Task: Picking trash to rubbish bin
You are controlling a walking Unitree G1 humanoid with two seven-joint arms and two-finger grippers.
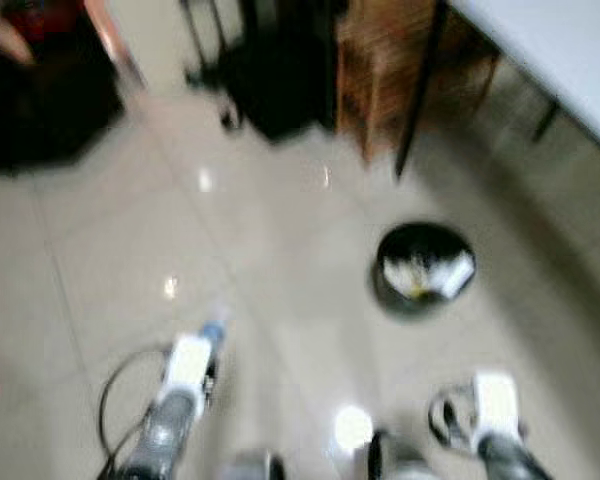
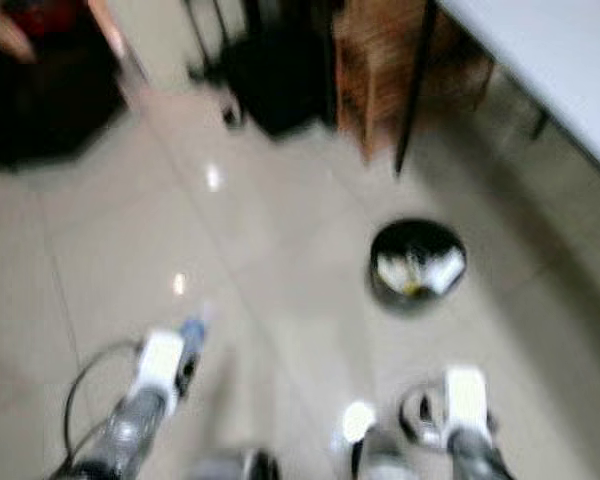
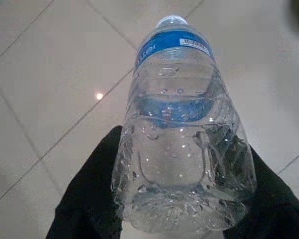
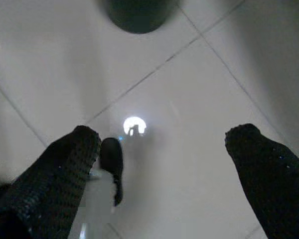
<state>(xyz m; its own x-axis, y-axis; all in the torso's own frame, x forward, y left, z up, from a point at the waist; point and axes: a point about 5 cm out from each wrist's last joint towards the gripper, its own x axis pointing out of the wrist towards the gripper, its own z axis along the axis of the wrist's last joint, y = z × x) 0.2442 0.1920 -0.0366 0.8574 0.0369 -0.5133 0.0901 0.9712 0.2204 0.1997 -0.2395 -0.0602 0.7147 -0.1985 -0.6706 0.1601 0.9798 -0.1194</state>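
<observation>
My left gripper is shut on a clear plastic water bottle with a blue label and a pale cap; in the head view the bottle juts forward from the left wrist. A round black rubbish bin with white and yellow trash inside stands on the tiled floor ahead to the right, also seen as a dark rim in the right wrist view. My right gripper is open above bare tiles, nothing between its fingers.
The head views are blurred. A white table with a black leg stands at the right, a wooden crate and a dark object behind the bin, a dark mass at far left. Glossy beige tiles lie between.
</observation>
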